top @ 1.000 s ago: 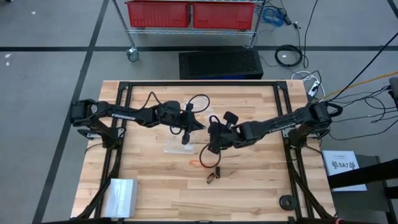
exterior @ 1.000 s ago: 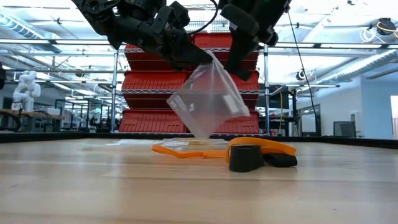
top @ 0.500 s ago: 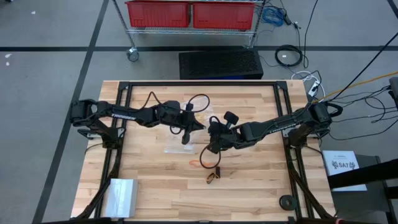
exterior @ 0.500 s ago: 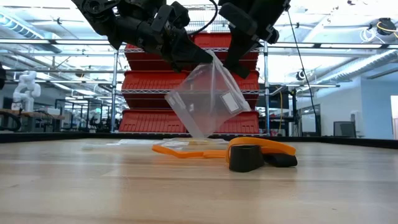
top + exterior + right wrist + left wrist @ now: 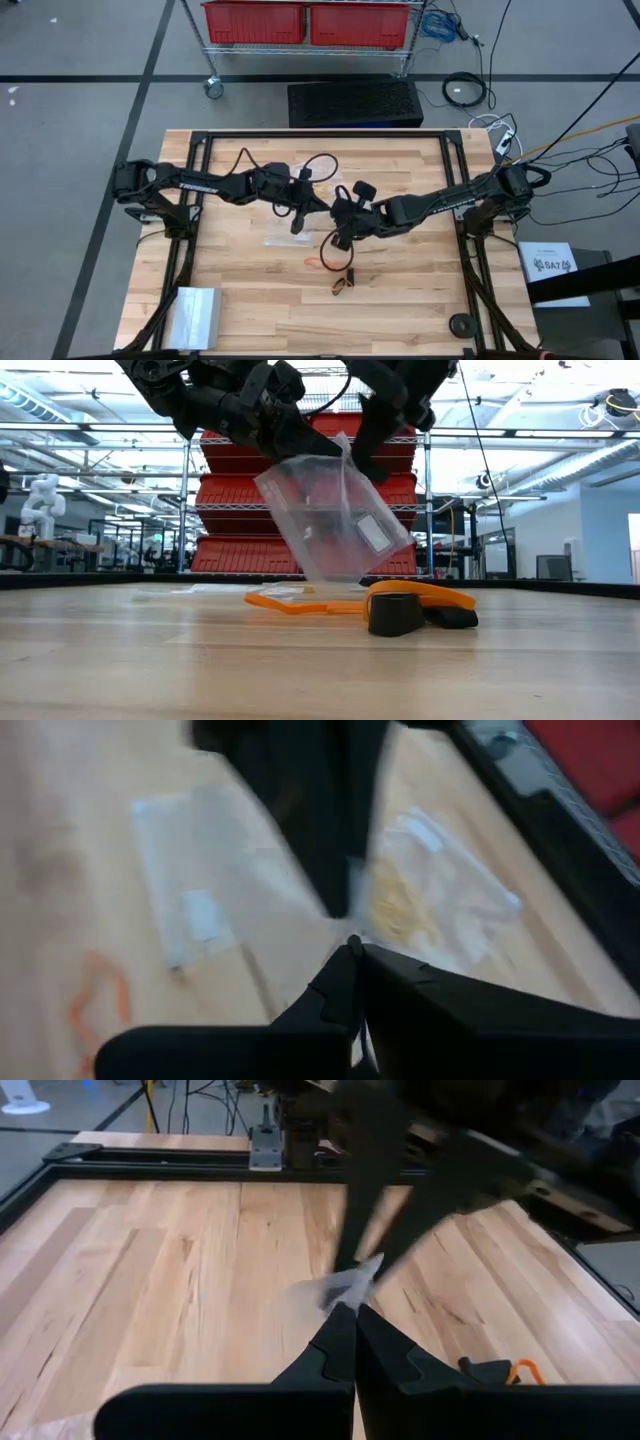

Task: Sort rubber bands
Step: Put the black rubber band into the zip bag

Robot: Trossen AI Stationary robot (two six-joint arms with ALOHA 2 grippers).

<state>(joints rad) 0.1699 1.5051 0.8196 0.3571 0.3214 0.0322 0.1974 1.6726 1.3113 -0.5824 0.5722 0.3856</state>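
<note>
With the left hand [image 5: 300,445] and right hand [image 5: 362,455] both pinching the bag [image 5: 335,515] above mid-desk, part its mouth evenly before fetching the bands [image 5: 330,262] lying just nearer on the desk [image 5: 240,290].

left claw [image 5: 322,205] clamped, right claw [image 5: 337,213] clamped

The high view looked straight down on the whole table [image 5: 400,290] from far above. The low view sat at table-top level, facing across the boards toward the red bins [image 5: 250,490] in the room behind. Each wrist view looked forward, close, past its own dark fingers. The high and low views shared the clear bag [image 5: 335,520] and the orange rubber bands [image 5: 300,603].
</note>
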